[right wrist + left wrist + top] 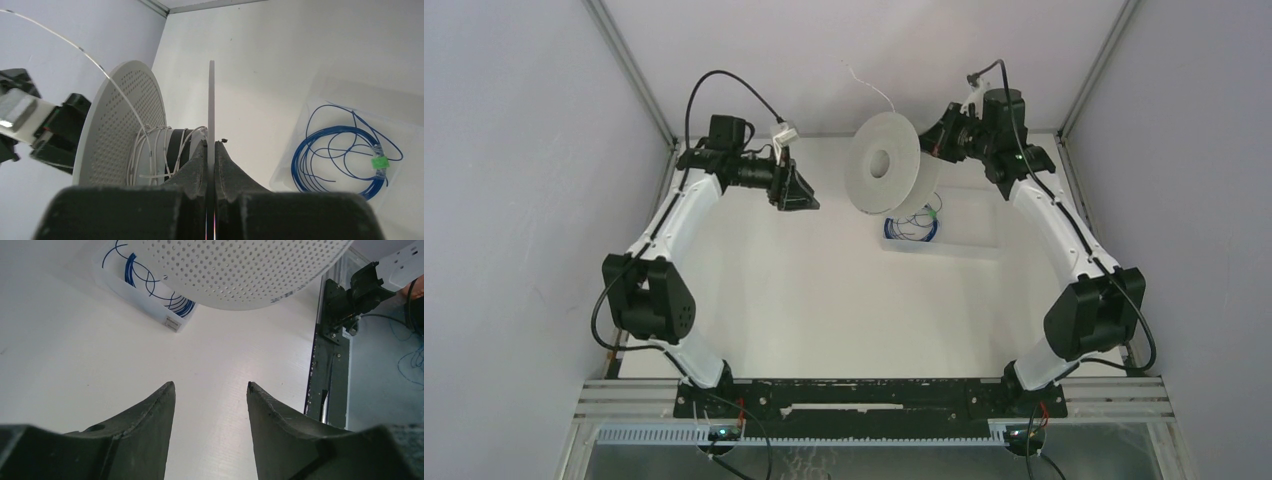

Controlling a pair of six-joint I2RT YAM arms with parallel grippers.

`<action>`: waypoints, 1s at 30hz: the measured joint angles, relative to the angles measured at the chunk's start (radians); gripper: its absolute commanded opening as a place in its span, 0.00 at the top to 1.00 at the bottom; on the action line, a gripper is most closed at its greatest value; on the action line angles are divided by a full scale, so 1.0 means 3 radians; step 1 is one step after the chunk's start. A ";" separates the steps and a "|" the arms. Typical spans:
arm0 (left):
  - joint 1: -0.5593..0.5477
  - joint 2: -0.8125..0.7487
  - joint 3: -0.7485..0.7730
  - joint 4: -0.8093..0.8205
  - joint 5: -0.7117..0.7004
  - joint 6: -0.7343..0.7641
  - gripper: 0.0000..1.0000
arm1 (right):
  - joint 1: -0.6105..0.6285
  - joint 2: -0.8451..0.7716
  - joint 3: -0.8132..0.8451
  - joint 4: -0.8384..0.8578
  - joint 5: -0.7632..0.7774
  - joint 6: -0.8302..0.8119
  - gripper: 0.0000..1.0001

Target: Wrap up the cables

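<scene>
A pale grey spool (pixel 886 165) with perforated flanges is held tilted above the table at the back middle. My right gripper (pixel 937 141) is shut on the thin edge of its near flange (pixel 211 100), with the fingertips (pixel 211 142) pinching it. A thin pale cable (pixel 152 155) is wound in loose turns on the hub. Its free end (pixel 80 48) arcs up and left, and also shows in the top view (pixel 869 88). My left gripper (pixel 801 197) is open and empty, left of the spool. In the left wrist view its fingertips (pixel 210 385) hang over bare table below the flange (pixel 240 270).
A clear open box stands under and right of the spool, with a coil of blue cable (pixel 911 230) in it; the coil also shows in the right wrist view (pixel 345 155) and the left wrist view (pixel 150 290). A black rail (pixel 330 365) runs along the table edge.
</scene>
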 measured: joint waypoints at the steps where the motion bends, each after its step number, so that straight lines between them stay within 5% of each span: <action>1: 0.0000 -0.0032 0.0019 -0.0033 -0.0017 0.0027 0.41 | 0.0010 -0.0013 -0.0018 0.0000 0.0010 -0.0020 1.00; 9: -0.0055 -0.0654 0.0151 0.0047 -0.0294 -0.0178 0.36 | 0.0188 -0.0084 -0.0146 -0.0039 0.0230 -0.0347 1.00; 16: -0.0488 -0.1151 0.0286 0.0266 -0.0894 -0.0381 0.34 | 0.0525 -0.0084 -0.0172 -0.0151 0.0618 -0.0769 1.00; 30: -0.0802 -0.1026 0.0015 0.0473 -0.1245 -0.0607 0.33 | 0.0792 -0.0084 -0.0187 -0.0247 0.1047 -0.1074 1.00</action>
